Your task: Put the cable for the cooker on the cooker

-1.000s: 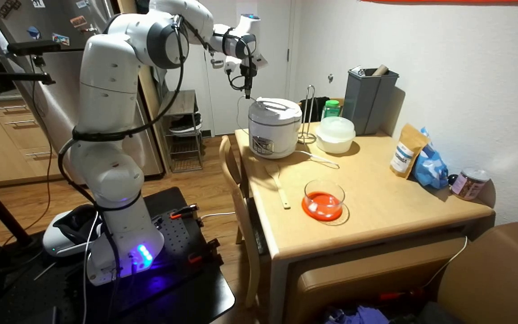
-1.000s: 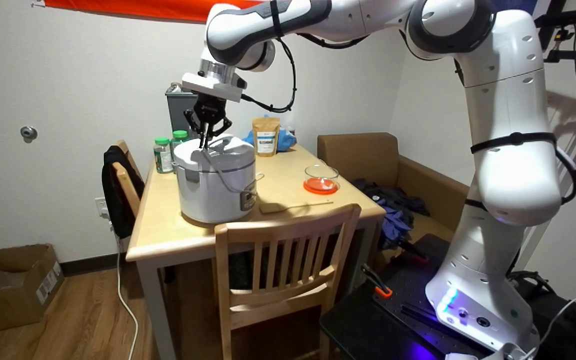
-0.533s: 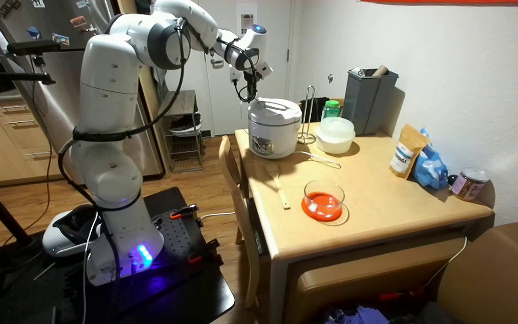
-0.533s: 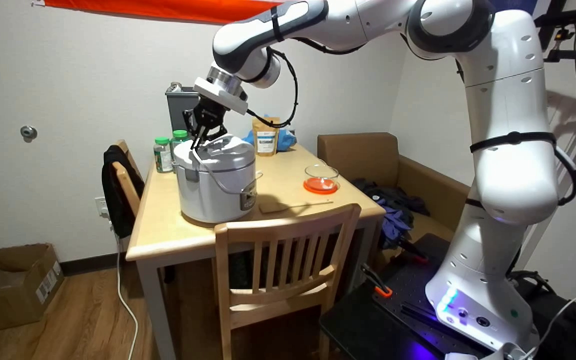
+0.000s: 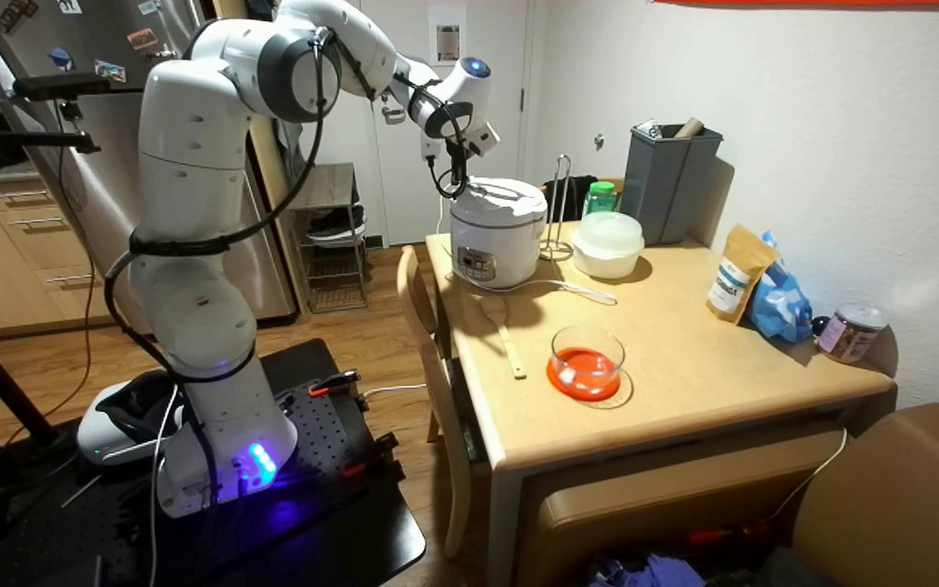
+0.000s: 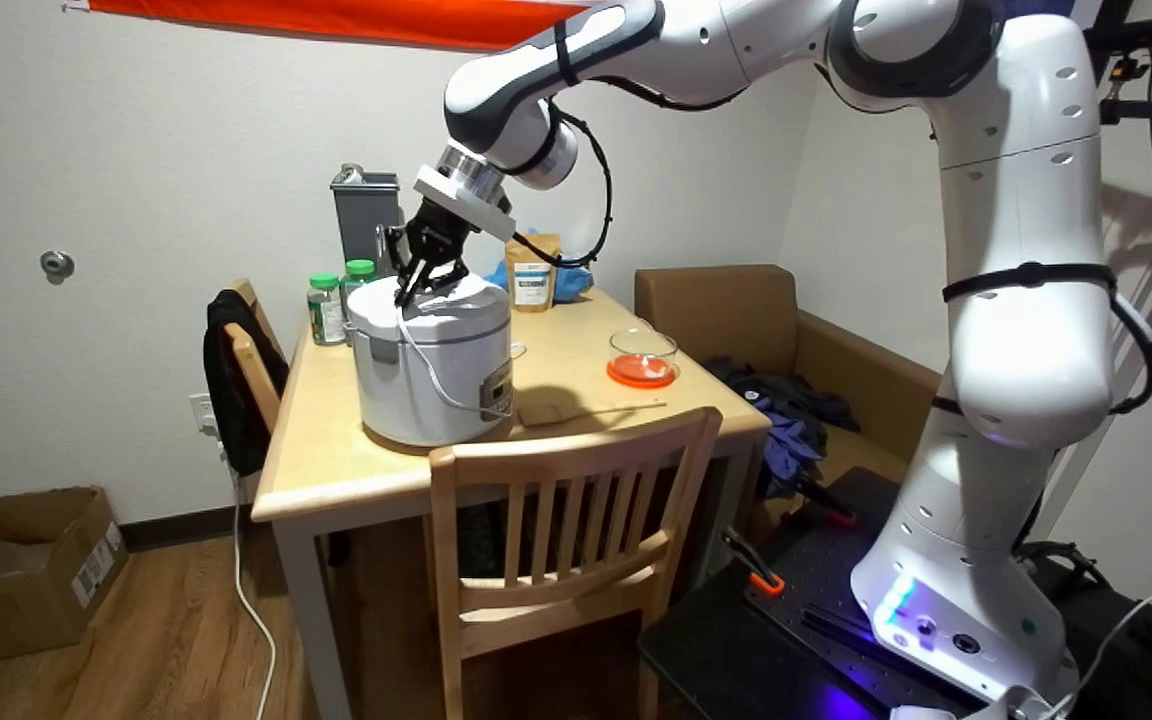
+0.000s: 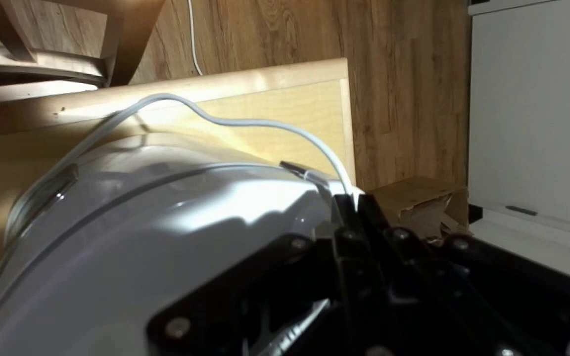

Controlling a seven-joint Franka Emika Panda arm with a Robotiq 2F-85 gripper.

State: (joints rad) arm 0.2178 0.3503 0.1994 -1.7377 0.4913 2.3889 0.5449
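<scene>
Tabletop point(image 5: 730, 350): open stretch between glass bowl point(image 5: 588, 367) and brown pouch point(image 5: 737, 277).
Beside the cooker point(image 5: 510, 244): wire holder point(image 5: 552, 216) and lidded bowl point(image 5: 608, 246) stand in the way.
Cooker side: slack cable point(image 7: 245, 122) hangs across it.
Chair backrest point(image 6: 576, 450): rises beside the tabletop edge, blocking low approach.

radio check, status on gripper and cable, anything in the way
Gripper shut on cable. Rest of cable hangs alongside cooker, not yet laid on top. Possible snag: side bracket, near the cable.
</scene>
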